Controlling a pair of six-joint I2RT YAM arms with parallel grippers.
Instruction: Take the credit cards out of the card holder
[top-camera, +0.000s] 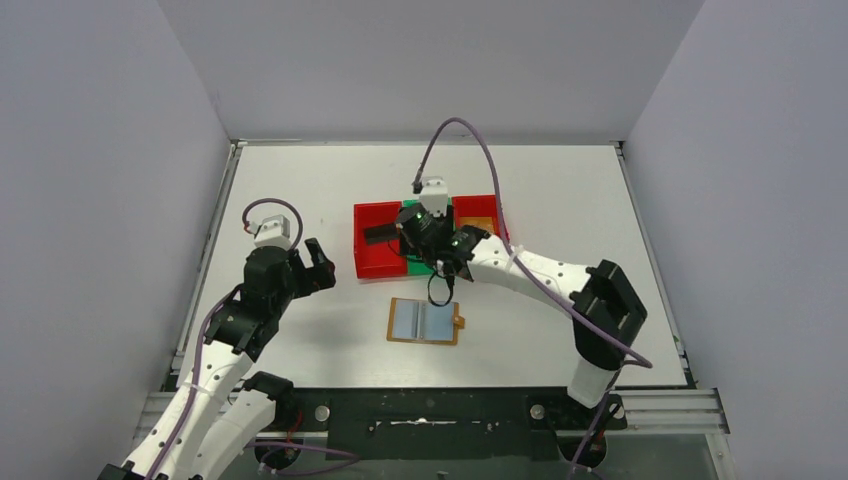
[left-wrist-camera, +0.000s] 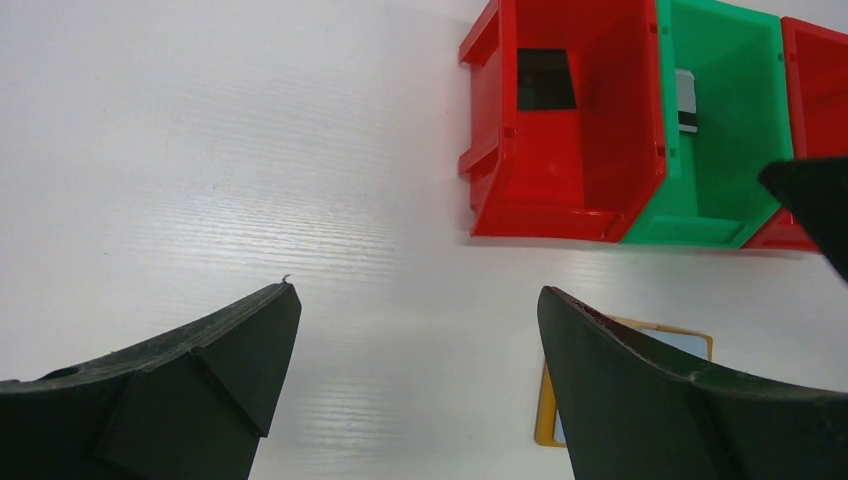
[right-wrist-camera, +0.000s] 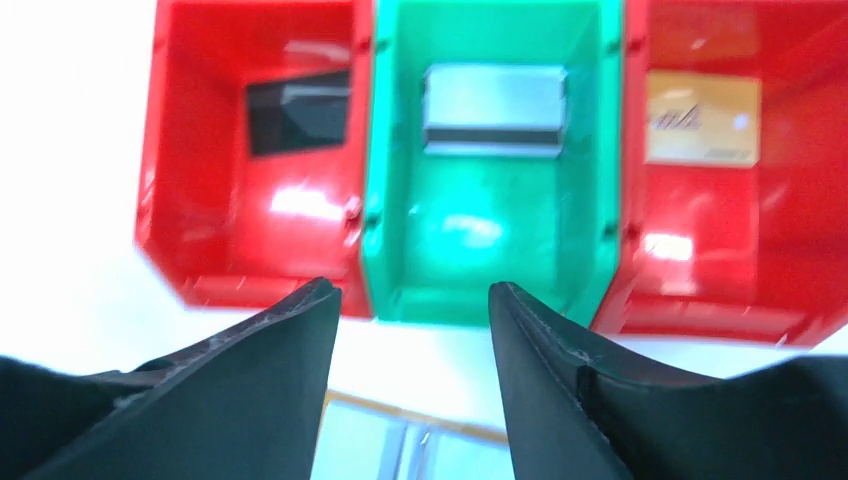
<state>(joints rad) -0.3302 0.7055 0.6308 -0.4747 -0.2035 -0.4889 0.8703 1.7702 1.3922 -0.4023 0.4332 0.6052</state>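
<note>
Right gripper (right-wrist-camera: 415, 300) hangs over the near wall of the green bin (right-wrist-camera: 470, 240) with its two fingers parted and nothing between them. The card holder (top-camera: 424, 322) lies open and flat on the table (top-camera: 300, 180), just on the near side of the row of bins, so from this gripper it lies back toward the robot and lower down. The right wrist view catches only a strip of it at the bottom edge, under the fingers. Its fold runs away from the robot, the two pale panels sit left and right of that fold, and the small side tab (top-camera: 459, 322) points right. From above, both panels look bare, though a thin card lying flush would be hard to tell. Past the holder, a silver card (right-wrist-camera: 494, 108) rests in the green bin, a black card (right-wrist-camera: 298, 115) in the left red bin (right-wrist-camera: 200, 250), and a gold card (right-wrist-camera: 700, 118) in the right red bin (right-wrist-camera: 700, 260). By that layout the emptying looks finished or nearly so. Any further reach to the holder would fall to the right arm, which is the nearer one. It stretches in from the near right, elbow bent, wrist tipped down over the bins. The left gripper (left-wrist-camera: 418, 295) is spread wide and empty, raised well off to the left and aimed toward the bins.
</note>
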